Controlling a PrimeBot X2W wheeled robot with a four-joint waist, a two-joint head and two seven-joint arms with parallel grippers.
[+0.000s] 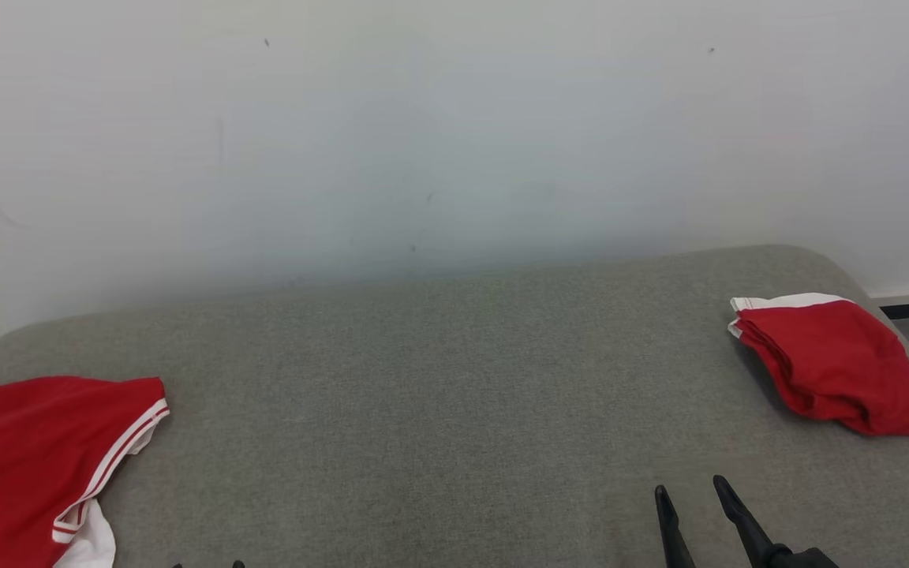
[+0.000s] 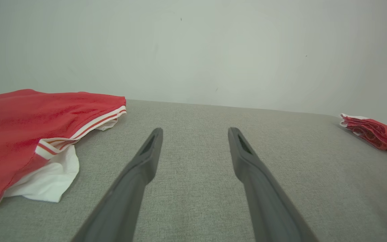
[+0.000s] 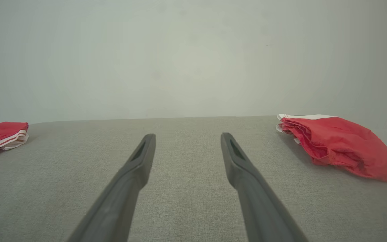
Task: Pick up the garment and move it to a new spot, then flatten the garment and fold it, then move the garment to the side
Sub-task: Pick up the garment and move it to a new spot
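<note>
A pale wall (image 1: 454,118) stands behind a grey fabric-covered padded surface (image 1: 439,394) with rounded far corners. Two red garments lie on this surface, well apart from each other. The larger is a loose red garment (image 1: 28,457) with red-and-white striped trim and white cloth showing beneath. It lies unfolded at the near left and runs past the head view's left edge. The smaller is a folded red garment (image 1: 833,363), a compact stack with a white edge on its far side, resting by the far right corner. There are two grippers, each with two long dark fingers. The right gripper (image 1: 690,484) comes up from the lower right of the head view, low over bare fabric. It points toward the wall, and its jaws are spread with nothing between them. The left gripper (image 2: 196,129) reaches low and level over the surface toward the wall. Its jaws are likewise wide apart and empty, and the loose red garment lies near its left side, untouched.
</note>
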